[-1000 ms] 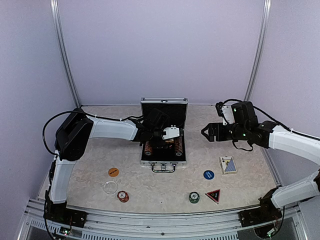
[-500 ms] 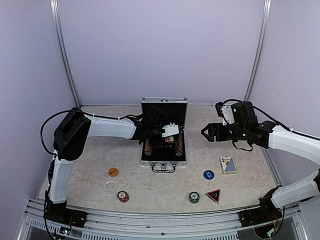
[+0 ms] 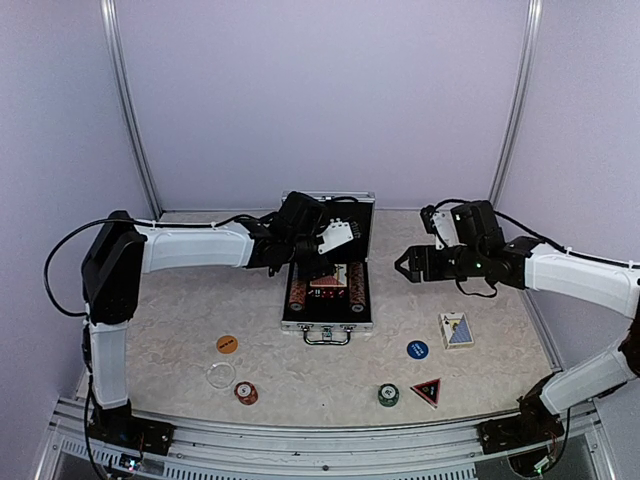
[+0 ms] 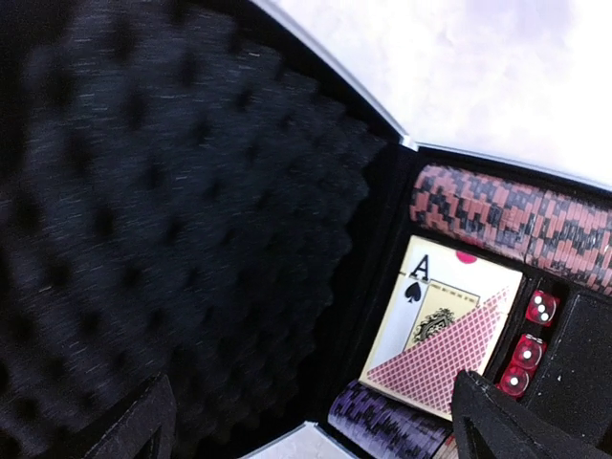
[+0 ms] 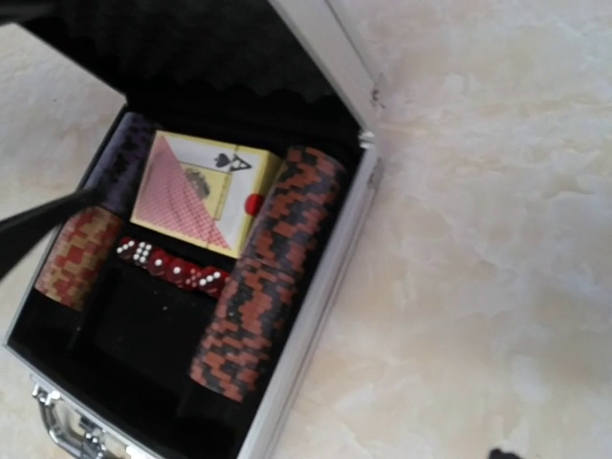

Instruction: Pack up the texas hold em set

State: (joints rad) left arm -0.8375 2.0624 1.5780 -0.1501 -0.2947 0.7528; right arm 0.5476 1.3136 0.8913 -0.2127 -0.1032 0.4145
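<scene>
Texas hold em set, position: we find the small silver aluminium case with black lining open at mid-table, with its handle toward the arm bases. Its lid, lined with black egg-crate foam, stands up at the far side. Inside lies a red card deck printed with an ace of spades. A row of red-and-black chips fills one side; purple chips and yellow-and-red chips fill the other. Small red dice lie just beside the deck.

Left gripper hovers over the far end of the case, in front of the foam; its jaws are spread wide and empty. Right gripper hangs in the air to the right of the case, apart from it, jaws parted, nothing held.

Loose on the marble-pattern table:
- Right of the case: blue card deck, round blue disc, red-black triangle marker, green chip stack.
- Left of the case: round orange disc, clear round disc, red chip stack just beside it.
</scene>
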